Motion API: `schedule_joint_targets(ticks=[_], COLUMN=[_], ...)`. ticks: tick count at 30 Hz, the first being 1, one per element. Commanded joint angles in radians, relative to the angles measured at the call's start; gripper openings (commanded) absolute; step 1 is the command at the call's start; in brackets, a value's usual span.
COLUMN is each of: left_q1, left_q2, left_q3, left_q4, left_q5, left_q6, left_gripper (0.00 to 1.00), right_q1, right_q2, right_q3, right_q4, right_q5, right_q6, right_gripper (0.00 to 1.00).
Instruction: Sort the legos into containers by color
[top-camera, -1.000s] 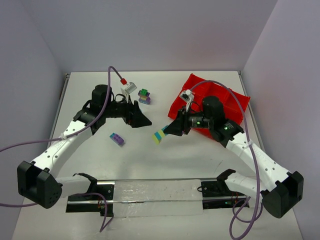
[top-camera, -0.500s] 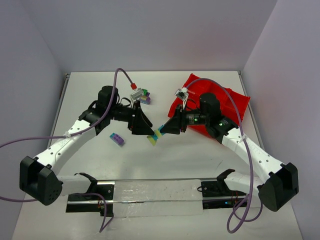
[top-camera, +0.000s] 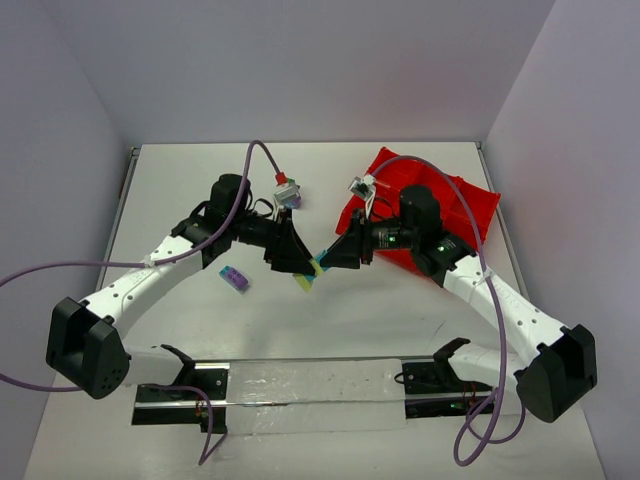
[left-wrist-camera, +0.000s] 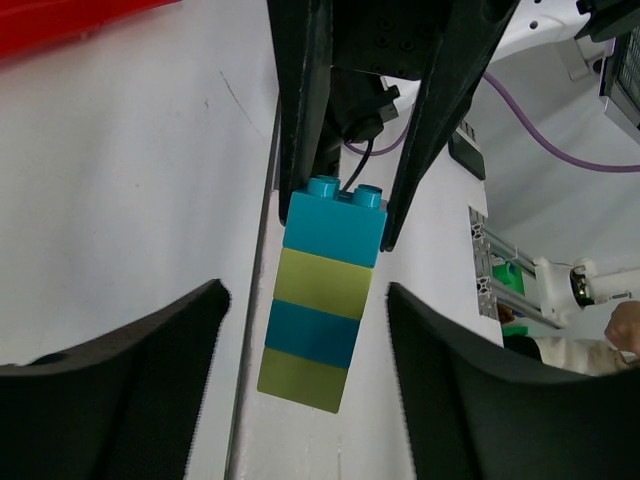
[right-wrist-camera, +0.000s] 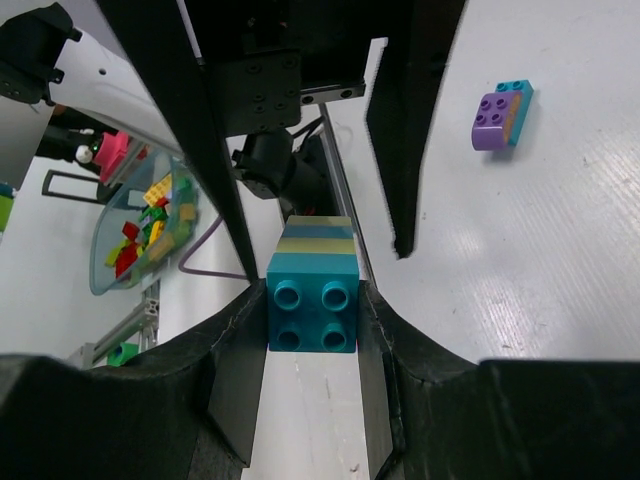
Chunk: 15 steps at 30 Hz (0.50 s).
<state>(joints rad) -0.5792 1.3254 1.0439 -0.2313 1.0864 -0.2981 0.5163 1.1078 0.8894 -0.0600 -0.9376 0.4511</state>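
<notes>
A stack of teal and yellow-green legos (top-camera: 312, 270) hangs above the table centre, with my right gripper (top-camera: 327, 257) shut on its teal studded end (right-wrist-camera: 312, 300). My left gripper (top-camera: 297, 262) faces it from the left, open. Its fingers (left-wrist-camera: 120, 390) straddle the stack's lower bricks (left-wrist-camera: 312, 330) with a gap on each side. A purple and teal brick (top-camera: 234, 279) lies on the table to the left. The red tray of containers (top-camera: 455, 205) sits at the back right, behind the right arm.
My left arm and its purple cable (top-camera: 150, 265) cross the table's left half. The left wrist camera mount (top-camera: 287, 190) hides the spot behind it. A metal rail (top-camera: 300, 385) runs along the near edge. A clear tub of mixed bricks (right-wrist-camera: 140, 230) stands off the table.
My left gripper has swung right to the stack and its jaws have narrowed around the lower bricks. The right gripper brought the stack slightly left, then held still.
</notes>
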Motion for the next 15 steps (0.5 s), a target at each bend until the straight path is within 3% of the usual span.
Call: schedule_joint_targets(ticks=[1,9,10,15], left_q1=[-0.008,-0.010,-0.010,-0.008], left_q2=[-0.002,-0.001,0.000,-0.009], left_q3=[0.021,0.013,0.013,0.004], left_q4=[0.060,0.099,0.093,0.046], left_q5=[0.049,0.067,0.066,-0.017], left_q6=[0.018,-0.009,-0.007,0.013], left_gripper=[0.66,0.04,0.00,0.00], right_q1=[-0.007,-0.008,-0.009,-0.044], right_q2=[0.010,0.019,0.018,0.002], right_q3=[0.023,0.032,0.034,0.067], right_q4=[0.043,0.002,-0.003,-0.124], right_q5=[-0.023,0.005,0.010,0.109], right_q6=[-0.011,-0.035,-0.037,-0.098], right_gripper=[0.00,0.00,0.00,0.00])
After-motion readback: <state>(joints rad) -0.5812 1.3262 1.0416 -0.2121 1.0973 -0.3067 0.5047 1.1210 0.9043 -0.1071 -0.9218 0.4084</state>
